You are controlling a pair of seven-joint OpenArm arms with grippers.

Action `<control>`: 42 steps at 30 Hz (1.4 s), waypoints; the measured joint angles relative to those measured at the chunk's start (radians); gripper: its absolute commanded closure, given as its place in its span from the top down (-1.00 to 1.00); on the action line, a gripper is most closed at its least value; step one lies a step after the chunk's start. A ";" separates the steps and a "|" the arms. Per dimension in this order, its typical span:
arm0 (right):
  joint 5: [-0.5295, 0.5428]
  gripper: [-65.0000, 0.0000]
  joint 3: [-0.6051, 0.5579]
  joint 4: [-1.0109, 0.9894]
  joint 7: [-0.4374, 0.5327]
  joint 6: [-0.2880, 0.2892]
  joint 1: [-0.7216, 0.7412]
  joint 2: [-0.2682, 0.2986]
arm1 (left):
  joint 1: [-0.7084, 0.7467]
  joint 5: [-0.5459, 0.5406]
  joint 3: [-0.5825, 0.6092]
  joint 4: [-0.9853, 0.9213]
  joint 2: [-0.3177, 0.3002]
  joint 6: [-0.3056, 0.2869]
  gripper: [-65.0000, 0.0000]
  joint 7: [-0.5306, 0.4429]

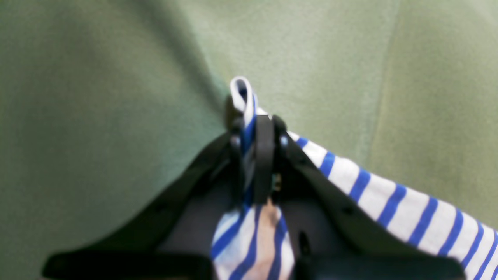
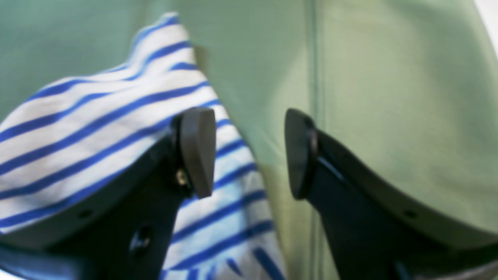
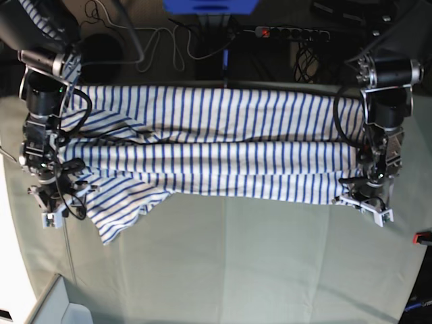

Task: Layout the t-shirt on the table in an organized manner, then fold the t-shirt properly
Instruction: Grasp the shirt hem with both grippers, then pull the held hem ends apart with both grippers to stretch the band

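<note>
Power strip (image 3: 291, 32) beyond t-shirt (image 3: 223, 152)

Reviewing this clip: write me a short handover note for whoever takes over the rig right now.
Left pincer: shut on a pinched fold of the shirt edge.
Right pincer: open, holding nothing, beside the shirt's other end, over the table.
Shirt: stretched across the far half of the table between both arms, partly folded lengthwise; the end by the right pincer is rumpled.
Done: rough layout.
Left: grasp the right end, smooth it, finish folding.
</note>
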 measured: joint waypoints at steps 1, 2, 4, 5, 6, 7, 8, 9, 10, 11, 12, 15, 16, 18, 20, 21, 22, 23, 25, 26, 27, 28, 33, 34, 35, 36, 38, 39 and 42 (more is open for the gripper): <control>0.000 -0.09 -0.011 -0.008 -0.001 0.000 0.006 0.000 | 0.000 0.000 -0.003 0.000 0.000 0.000 -1.00 0.003; 0.000 -0.09 -0.015 -0.013 -0.003 0.000 0.013 -0.001 | 0.000 0.000 -0.003 0.000 0.000 0.000 -1.00 0.002; 0.003 -0.09 -0.014 -0.037 0.005 0.000 0.033 0.002 | 0.000 0.000 -0.003 0.000 0.000 0.000 -1.00 0.003; 0.000 -0.06 -0.014 -0.060 0.002 0.000 0.048 0.006 | 0.000 0.000 -0.003 0.001 0.000 0.000 -1.00 0.003; 0.000 -0.02 -0.014 -0.087 0.001 0.000 0.065 0.011 | 0.001 0.000 -0.003 0.001 -0.002 0.000 -1.00 0.003; 0.002 0.03 -0.014 -0.116 0.005 0.000 0.079 0.016 | 0.001 0.000 -0.002 0.001 -0.006 -0.006 -1.00 0.005; 0.001 0.08 -0.014 -0.143 0.004 0.000 0.092 0.019 | 0.001 0.000 -0.001 0.001 -0.008 -0.008 -1.00 0.008; 0.002 0.11 -0.014 -0.167 0.008 -0.001 0.100 0.024 | 0.001 0.000 -0.001 0.001 -0.010 -0.008 -1.00 0.008; 0.001 0.14 -0.016 -0.189 0.007 0.000 0.106 0.029 | 0.002 0.000 -0.001 0.001 -0.009 -0.008 -1.00 0.007; 0.001 0.17 -0.016 -0.204 0.008 0.000 0.108 0.033 | 0.002 0.000 -0.001 0.001 -0.010 -0.008 -1.00 0.006; 0.001 0.19 -0.016 -0.215 0.008 0.000 0.108 0.035 | 0.002 0.000 -0.001 0.001 -0.011 -0.008 -1.00 0.008; 0.001 0.20 -0.016 -0.240 0.005 -0.001 0.114 0.041 | 0.004 0.000 -0.001 0.001 -0.012 -0.008 -1.00 0.003; 0.001 0.20 -0.016 -0.241 0.005 0.000 0.115 0.040 | 0.004 0.000 -0.001 0.001 -0.012 -0.009 -1.00 0.003; 0.001 0.19 -0.016 -0.241 0.005 -0.001 0.117 0.040 | 0.004 -0.001 -0.001 0.001 -0.012 -0.010 -1.00 0.003; 0.001 0.18 -0.016 -0.241 0.005 -0.001 0.117 0.039 | 0.004 0.000 -0.001 0.001 -0.012 -0.011 -1.00 0.003; 0.001 0.15 -0.016 -0.241 0.004 -0.001 0.116 0.038 | 0.004 0.000 0.001 0.001 -0.012 -0.011 -1.00 0.003; 0.001 0.09 -0.016 -0.241 0.004 0.000 0.114 0.037 | 0.004 0.000 0.002 0.001 -0.012 -0.011 -1.00 0.003; 0.001 -0.02 -0.016 -0.241 0.004 0.000 0.114 0.037 | 0.004 0.000 0.002 0.001 -0.012 -0.011 -1.00 0.003; 0.001 -0.31 -0.016 -0.241 0.003 0.000 0.114 0.038 | 0.004 0.000 0.002 0.001 -0.012 -0.011 -1.00 0.003; 0.001 -0.46 -0.016 -0.241 0.003 0.000 0.114 0.037 | 0.004 0.000 0.002 0.001 -0.013 -0.011 -1.00 0.003; 0.001 -0.60 -0.016 -0.241 0.003 0.000 0.114 0.037 | 0.004 0.000 0.002 0.001 -0.013 -0.011 -1.00 0.003; 0.001 -0.74 -0.016 -0.241 0.003 0.000 0.114 0.037 | 0.004 0.000 0.002 0.001 -0.013 -0.011 -1.00 0.004; 0.001 -1.00 -0.016 -0.241 -0.001 0.000 0.114 0.037 | 0.004 -0.001 0.002 0.001 -0.014 -0.011 -1.00 0.006; 0.001 -1.00 -0.016 -0.241 -0.023 0.000 0.114 0.037 | 0.004 0.000 0.002 0.001 -0.014 -0.011 -1.00 0.006; 0.001 -1.00 -0.016 -0.238 -0.043 0.000 0.114 0.037 | 0.004 -0.001 0.002 0.001 -0.014 -0.011 -1.00 0.006; 0.003 -1.00 -0.016 -0.238 -0.045 0.000 0.114 0.038 | 0.004 -0.001 0.002 0.001 -0.014 -0.011 -1.00 0.006; 0.012 -1.00 -0.014 -0.237 -0.056 0.000 0.114 0.037 | 0.004 -0.001 0.002 0.001 -0.014 -0.011 -1.00 0.006; 0.012 -1.00 -0.013 -0.237 -0.056 0.000 0.116 0.037 | 0.004 0.000 0.002 0.001 -0.014 -0.011 -1.00 0.006; 0.009 -1.00 -0.014 -0.193 -0.077 0.000 0.111 0.037 | 0.004 0.000 0.002 0.001 -0.014 -0.011 -1.00 0.006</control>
